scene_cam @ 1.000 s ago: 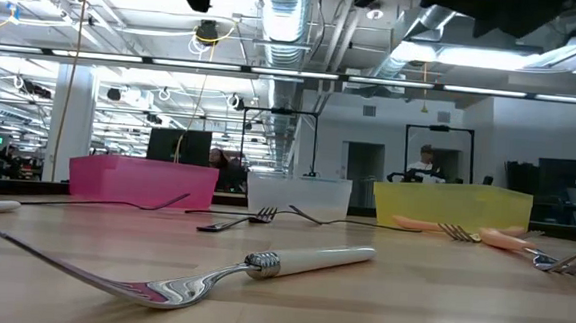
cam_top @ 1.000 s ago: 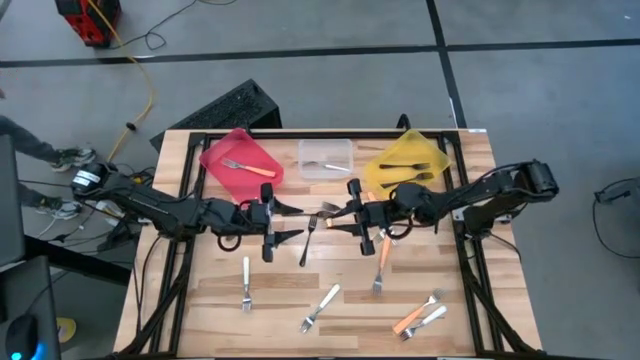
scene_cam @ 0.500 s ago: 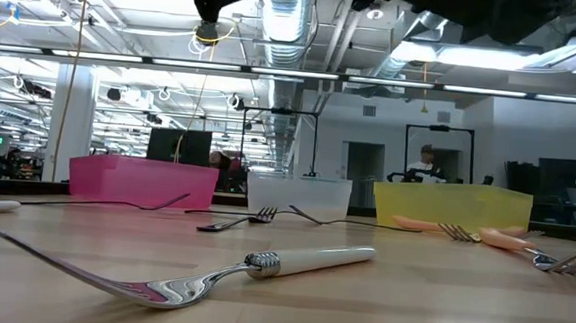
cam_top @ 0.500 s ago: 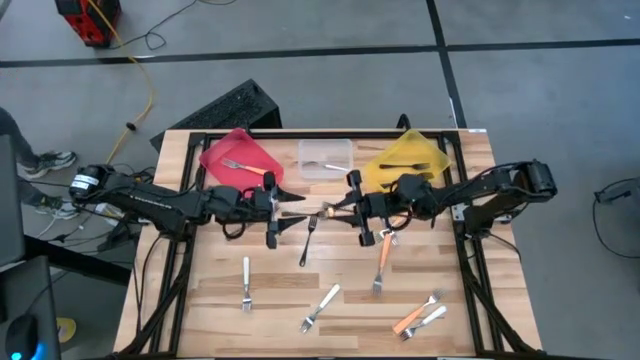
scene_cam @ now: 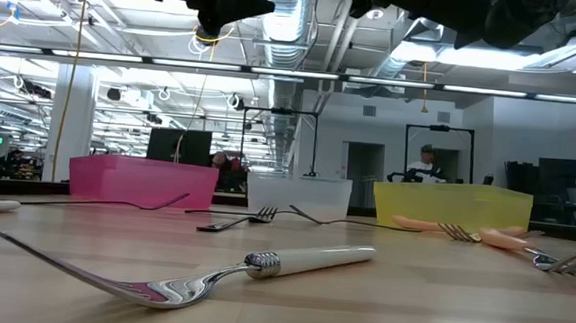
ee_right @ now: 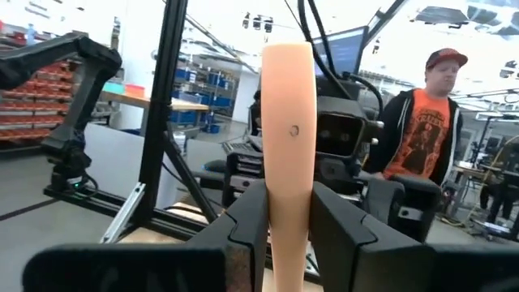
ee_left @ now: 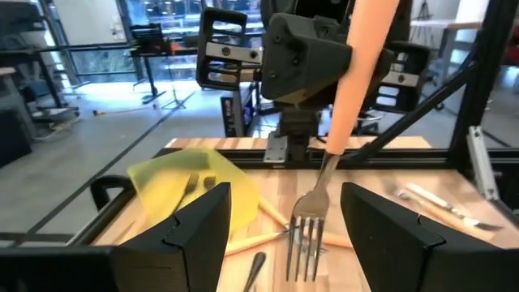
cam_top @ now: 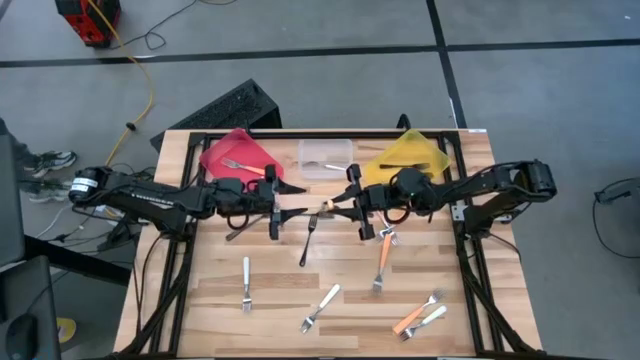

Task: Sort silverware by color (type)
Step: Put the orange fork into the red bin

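My right gripper [cam_top: 343, 207] is shut on an orange-handled fork [cam_top: 325, 208] above the table's middle. The left gripper [cam_top: 295, 203] faces it from the table's left, open. In the left wrist view its fingers [ee_left: 190, 235] stand on either side of the fork's silver head [ee_left: 306, 234], apart from it. Other forks lie flat on the wood: dark ones [cam_top: 308, 242] [cam_top: 240, 229], silver ones [cam_top: 246, 283] [cam_top: 320, 308] [cam_top: 432, 315] and orange-handled ones [cam_top: 383, 262] [cam_top: 408, 322]. The low view shows a white-handled fork [scene_cam: 262, 265] close by. My right gripper pinches the fork's orange handle [ee_right: 289, 154] between its two fingers [ee_right: 243, 231]. It comes level from the table's right. The handle's rounded free end sticks out past the fingers. The fork is lifted clear of the table, tilted, with its silver head hanging toward the left gripper.
Three bins stand along the far edge: red [cam_top: 222, 152] with an orange-handled fork, clear [cam_top: 345, 150] with a silver one, yellow [cam_top: 432, 150] with dark ones. A black frame rims the table. A person in an orange shirt [ee_right: 422, 138] stands in the room behind.
Both grippers have moved toward the table's far edge and a little closer together, the right one carrying the orange-handled fork. A dark fork on the table below the left gripper has come into sight. The forks lying on the table have stayed put.
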`<action>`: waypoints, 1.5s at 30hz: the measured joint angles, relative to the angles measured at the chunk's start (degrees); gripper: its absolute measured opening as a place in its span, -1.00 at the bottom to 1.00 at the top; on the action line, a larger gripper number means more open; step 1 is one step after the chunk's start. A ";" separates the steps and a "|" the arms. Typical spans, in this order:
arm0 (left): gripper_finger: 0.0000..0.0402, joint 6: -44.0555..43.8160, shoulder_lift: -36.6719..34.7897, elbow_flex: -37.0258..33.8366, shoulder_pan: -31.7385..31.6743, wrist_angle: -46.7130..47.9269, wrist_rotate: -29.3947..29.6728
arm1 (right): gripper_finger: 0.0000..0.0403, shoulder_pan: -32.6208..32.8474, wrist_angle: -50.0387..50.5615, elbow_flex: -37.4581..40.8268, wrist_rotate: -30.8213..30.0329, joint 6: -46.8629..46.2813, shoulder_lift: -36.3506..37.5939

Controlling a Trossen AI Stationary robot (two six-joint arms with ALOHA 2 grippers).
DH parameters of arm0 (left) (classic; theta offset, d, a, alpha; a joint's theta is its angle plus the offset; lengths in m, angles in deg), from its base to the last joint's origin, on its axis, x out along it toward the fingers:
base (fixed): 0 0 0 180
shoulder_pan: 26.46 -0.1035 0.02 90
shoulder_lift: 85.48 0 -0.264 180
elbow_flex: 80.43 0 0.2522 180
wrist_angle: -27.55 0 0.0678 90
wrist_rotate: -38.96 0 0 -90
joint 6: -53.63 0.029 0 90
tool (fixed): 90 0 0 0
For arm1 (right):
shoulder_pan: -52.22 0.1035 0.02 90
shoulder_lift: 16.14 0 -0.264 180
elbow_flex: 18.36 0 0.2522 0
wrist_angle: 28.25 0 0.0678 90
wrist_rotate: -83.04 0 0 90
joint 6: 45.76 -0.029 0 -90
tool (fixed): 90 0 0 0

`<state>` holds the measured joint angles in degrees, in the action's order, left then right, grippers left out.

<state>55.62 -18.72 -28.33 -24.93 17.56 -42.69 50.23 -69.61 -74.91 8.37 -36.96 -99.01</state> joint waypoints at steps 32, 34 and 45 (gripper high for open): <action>0.09 -4.29 0.00 0.02 -1.21 -2.76 -13.62 | -0.50 -0.76 1.61 -19.14 11.96 -1.94 -14.88; 0.08 -4.50 0.00 0.02 -1.21 -2.73 -13.48 | -0.50 -0.76 3.16 -19.34 11.98 -2.60 -15.13; -0.54 -3.89 -0.02 0.04 -1.11 -1.88 -8.03 | -0.50 -1.70 4.94 -20.00 9.58 -2.13 -15.43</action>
<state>51.73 -18.74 -28.28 -26.04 15.68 -50.72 48.54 -64.66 -94.91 17.94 -39.08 -114.44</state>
